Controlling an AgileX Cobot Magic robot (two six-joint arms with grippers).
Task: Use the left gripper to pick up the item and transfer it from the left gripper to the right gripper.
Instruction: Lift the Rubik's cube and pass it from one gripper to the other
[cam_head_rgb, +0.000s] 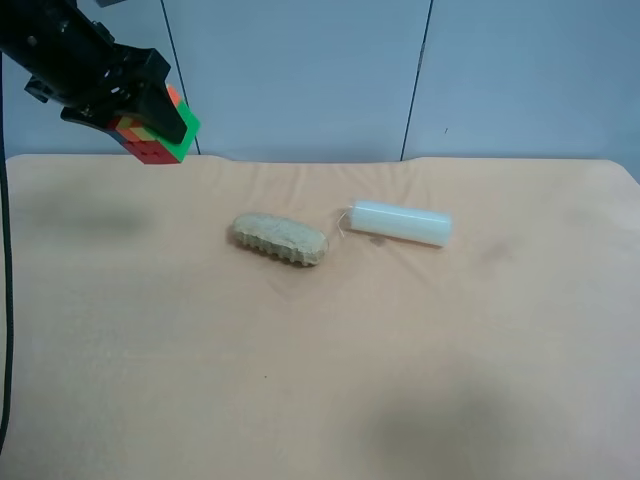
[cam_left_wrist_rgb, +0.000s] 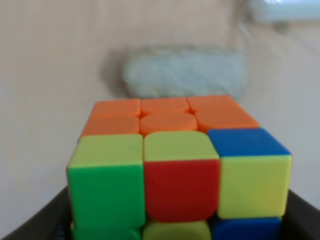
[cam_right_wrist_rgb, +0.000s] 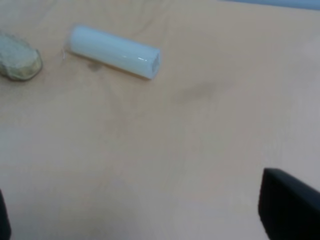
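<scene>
Your pick-up is done: the left hand (cam_head_rgb: 150, 118) is clamped on the cube (cam_head_rgb: 162, 148) and holds it raised off the table (cam_head_rgb: 300, 390) near a far corner, well apart from the lump (cam_head_rgb: 281, 240) and the cylinder (cam_head_rgb: 400, 222). The handover looks to be all that's left. Your right hand (cam_right_wrist_rgb: 142, 212) is spread wide with nothing between its fingers, well away from the cylinder, and you have yet to bring the hands together.

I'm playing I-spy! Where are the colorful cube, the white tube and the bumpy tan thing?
colorful cube (cam_left_wrist_rgb: 181, 190): left wrist view, on its red square.
white tube (cam_head_rgb: 400, 222): exterior high view, middle of its side.
bumpy tan thing (cam_head_rgb: 281, 240): exterior high view, middle of its top.
</scene>
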